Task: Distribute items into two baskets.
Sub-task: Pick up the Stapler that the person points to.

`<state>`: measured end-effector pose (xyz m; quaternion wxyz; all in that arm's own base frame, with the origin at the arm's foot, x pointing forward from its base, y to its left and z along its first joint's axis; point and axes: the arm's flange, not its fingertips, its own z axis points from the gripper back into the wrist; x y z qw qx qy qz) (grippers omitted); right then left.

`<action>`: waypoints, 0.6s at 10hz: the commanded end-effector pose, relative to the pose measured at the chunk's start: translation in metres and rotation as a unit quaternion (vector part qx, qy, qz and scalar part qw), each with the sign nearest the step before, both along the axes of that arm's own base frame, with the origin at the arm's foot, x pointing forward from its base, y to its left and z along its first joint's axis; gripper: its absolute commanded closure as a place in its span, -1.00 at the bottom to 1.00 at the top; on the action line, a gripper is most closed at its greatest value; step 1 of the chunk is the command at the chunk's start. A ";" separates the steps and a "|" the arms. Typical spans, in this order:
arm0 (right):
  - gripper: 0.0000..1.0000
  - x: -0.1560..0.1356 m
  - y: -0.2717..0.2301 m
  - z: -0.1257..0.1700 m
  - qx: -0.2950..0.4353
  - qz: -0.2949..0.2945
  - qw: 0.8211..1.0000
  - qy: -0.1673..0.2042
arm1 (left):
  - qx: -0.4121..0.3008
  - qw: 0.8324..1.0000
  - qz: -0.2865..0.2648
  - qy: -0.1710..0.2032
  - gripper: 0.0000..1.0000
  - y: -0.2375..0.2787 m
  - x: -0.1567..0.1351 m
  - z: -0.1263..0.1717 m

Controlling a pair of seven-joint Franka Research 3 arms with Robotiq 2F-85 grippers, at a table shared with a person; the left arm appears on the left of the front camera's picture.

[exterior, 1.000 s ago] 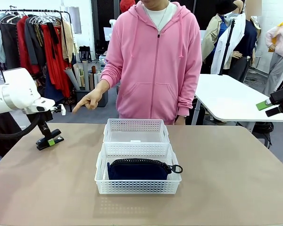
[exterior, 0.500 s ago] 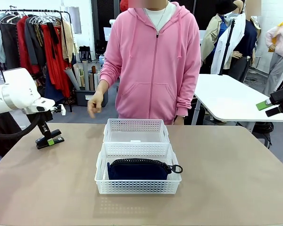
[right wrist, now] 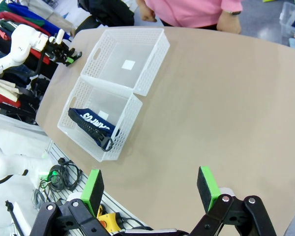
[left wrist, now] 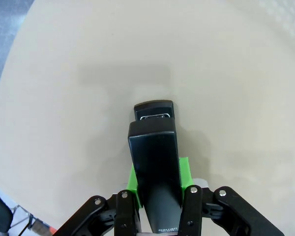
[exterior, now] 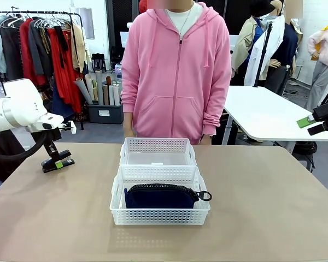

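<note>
Left claw: sitting low at the left edge of the surface, now clamping together on the black stapler. The arm is holding the same place as a second ago. In the left wrist view the green pads are pressing both sides of the stapler body.

Stapler: still resting on the surface, well apart from both baskets, its nose pointing away from the wrist. It is not lifting yet.

Person's hand: a second ago it was pointing out toward the left side. It is now hanging by the person's hip, behind the far basket's left corner.

Far basket: standing empty, with only its small white label showing on the floor. It is touching the near basket along one long side.

Near basket: holding the dark navy pouch, which is lying flat with its ring pull hanging over the right rim.

Right claw: hovering high off the right side with its fingers wide apart, gripping nothing.

Meaning for the task: the pointing appears finished and the grip appears secured, so one item is already sitting in its basket. The stapler is probably heading next for the empty far basket, which calls for a lift and a carry rightward over the rim.
</note>
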<state>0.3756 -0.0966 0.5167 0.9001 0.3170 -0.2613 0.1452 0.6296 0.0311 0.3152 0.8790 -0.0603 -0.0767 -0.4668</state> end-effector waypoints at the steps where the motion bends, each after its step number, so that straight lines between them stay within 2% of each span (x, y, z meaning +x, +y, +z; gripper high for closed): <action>1: -1.00 0.000 0.000 0.001 0.004 0.002 1.000 -0.002 | 0.000 1.000 -0.002 0.000 1.00 0.000 0.000 -0.001; 3: -1.00 0.000 0.000 0.001 0.004 0.002 1.000 -0.002 | 0.000 1.000 0.000 0.000 1.00 0.000 0.000 0.000; 4: -1.00 0.000 0.000 0.001 0.004 0.002 1.000 -0.002 | -0.024 0.999 -0.023 0.000 1.00 -0.003 -0.001 0.007; 6: -1.00 0.000 0.000 0.001 0.004 0.002 1.000 -0.002 | -0.027 0.999 -0.033 -0.024 1.00 -0.002 -0.017 0.041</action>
